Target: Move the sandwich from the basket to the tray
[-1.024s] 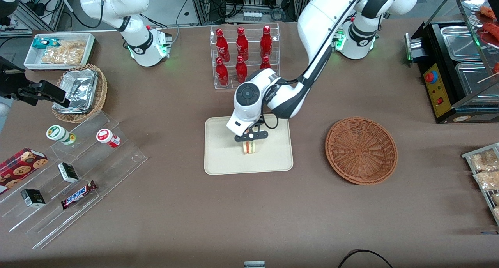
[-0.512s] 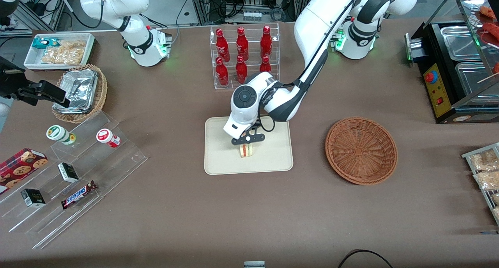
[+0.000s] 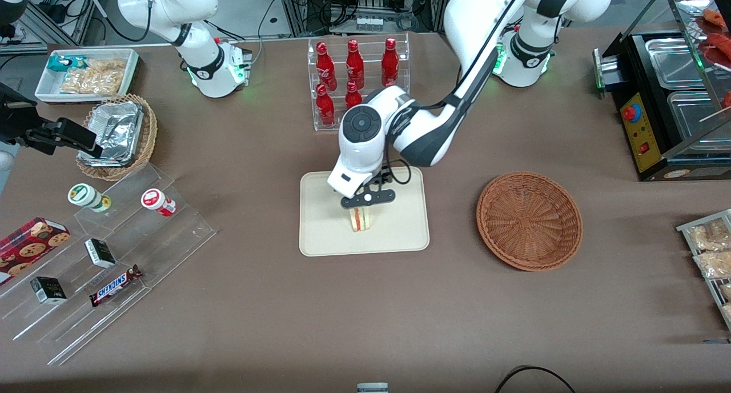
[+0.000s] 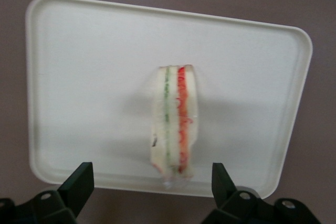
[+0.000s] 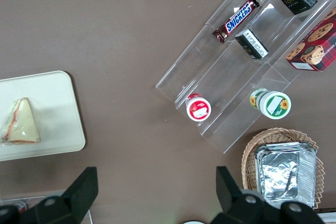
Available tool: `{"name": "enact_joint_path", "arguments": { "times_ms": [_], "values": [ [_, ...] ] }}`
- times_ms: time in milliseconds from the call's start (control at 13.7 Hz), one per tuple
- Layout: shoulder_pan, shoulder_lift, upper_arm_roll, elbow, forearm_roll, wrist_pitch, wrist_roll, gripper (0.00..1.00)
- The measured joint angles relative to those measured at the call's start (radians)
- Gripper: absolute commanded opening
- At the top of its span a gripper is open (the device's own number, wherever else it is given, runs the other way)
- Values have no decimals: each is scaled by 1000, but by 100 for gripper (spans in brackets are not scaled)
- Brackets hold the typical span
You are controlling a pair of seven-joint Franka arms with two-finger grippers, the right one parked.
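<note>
We note the sandwich (image 4: 175, 121) standing on edge on the tray (image 4: 79, 77), free between and below our gripper (image 3: 365, 205), jaws spread wide; soft, light, easily crushed, best held gently across its bread faces.

Glossy white left arm (image 3: 480, 33) with dark grey joint bands, round black wrist cap, thin black cable, black gripper (image 3: 366, 206) above the tray, jaws spread, green base light

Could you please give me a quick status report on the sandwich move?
Hand open, above the tray. Triangular pale-bread sandwich standing on flat cream rectangular tray, released. Round reddish-brown wicker basket empty. Nothing obstructing.
</note>
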Motion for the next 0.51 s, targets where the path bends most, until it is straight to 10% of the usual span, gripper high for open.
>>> {"name": "enact_joint_path", "arguments": {
  "times_ms": [512],
  "values": [
    [12, -100, 186, -98, -6, -157, 194, 100]
  ]
}}
